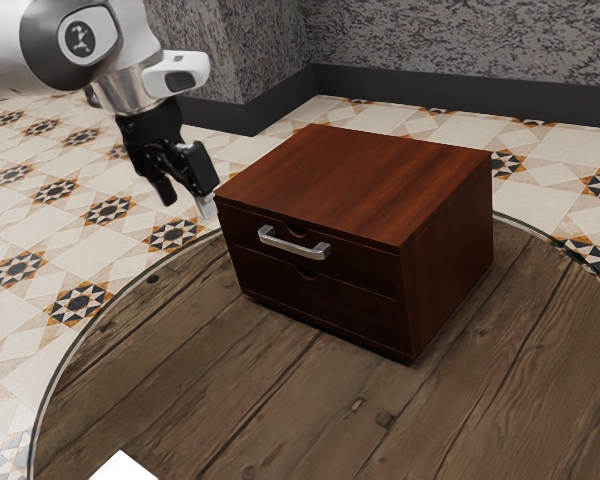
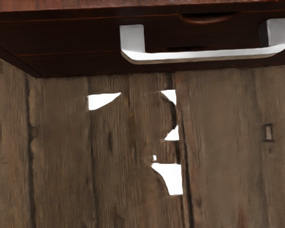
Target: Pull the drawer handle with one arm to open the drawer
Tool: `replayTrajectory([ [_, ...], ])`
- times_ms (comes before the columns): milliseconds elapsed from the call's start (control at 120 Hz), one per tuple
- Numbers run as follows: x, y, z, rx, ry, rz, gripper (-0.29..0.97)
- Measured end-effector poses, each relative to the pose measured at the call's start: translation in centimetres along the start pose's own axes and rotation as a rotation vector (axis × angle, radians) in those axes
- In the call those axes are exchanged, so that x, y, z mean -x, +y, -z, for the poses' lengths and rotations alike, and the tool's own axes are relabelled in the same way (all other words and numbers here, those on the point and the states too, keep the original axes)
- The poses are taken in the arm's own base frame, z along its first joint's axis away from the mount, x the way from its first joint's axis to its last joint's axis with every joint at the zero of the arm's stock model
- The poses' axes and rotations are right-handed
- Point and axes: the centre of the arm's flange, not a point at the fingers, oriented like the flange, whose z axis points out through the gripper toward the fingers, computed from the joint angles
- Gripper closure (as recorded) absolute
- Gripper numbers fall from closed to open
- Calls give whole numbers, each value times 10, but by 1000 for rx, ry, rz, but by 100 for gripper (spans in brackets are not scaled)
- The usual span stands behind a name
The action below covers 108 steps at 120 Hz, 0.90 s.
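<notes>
– Silver handle (image 1: 293,243), where do we log it rel. to the tool (image 1: 188,204)?
– Toward the exterior view's right of the tool and a bit lower. It's on the top drawer (image 1: 315,258) of the dark red-brown cabinet (image 1: 380,175), which sits on the round plank tabletop (image 1: 280,400). Drawer face looks flush w/ the cabinet, so we call it shut, not yet pulled.
– Tool state?
– Fingers (image 1: 202,182) apart, nothing btwn them. Tool hangs just off the cabinet's front corner, the one on the exterior view's left. We can't tell if the nearer fingertip touches the wood. Tool and handle are apart, no contact.
– Long axis of the handle?
– Level, runs along the drawer face, parallel to the tabletop. Wrist view agrees: handle (image 2: 199,53) is a flat bar on two short posts w/ a gap behind it.
– So what does the next move turn on?
– Our guess: tool travels sideways along the front face, toward the exterior view's right, drops slightly, then straddles the bar across its thin dimension, one finger above and one below. Pull then goes straight out from the face.
– Risk?
– Prob. clipping that corner on the way over. Lower drawer (image 1: 310,300) has no handle we can see, so we skip it.
</notes>
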Motion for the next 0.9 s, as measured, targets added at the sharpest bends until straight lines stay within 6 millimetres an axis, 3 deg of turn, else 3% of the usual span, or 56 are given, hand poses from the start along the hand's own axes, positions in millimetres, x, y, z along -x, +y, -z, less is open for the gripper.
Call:
replayTrajectory([
  [117,0,6,-1,2,-2,8,2],
  [183,16,9,0,22,-20,82,2],
  [292,31,21,12,28,-23,394,2],
  [383,26,30,16,17,17,685,3],
  [458,14,35,4,-31,26,896,3],
  [600,15,82,29,-85,156,1157,4],
  [750,25,141,1,-61,256,1312,6],
  [900,65,123,-17,35,374,1481,7],
])
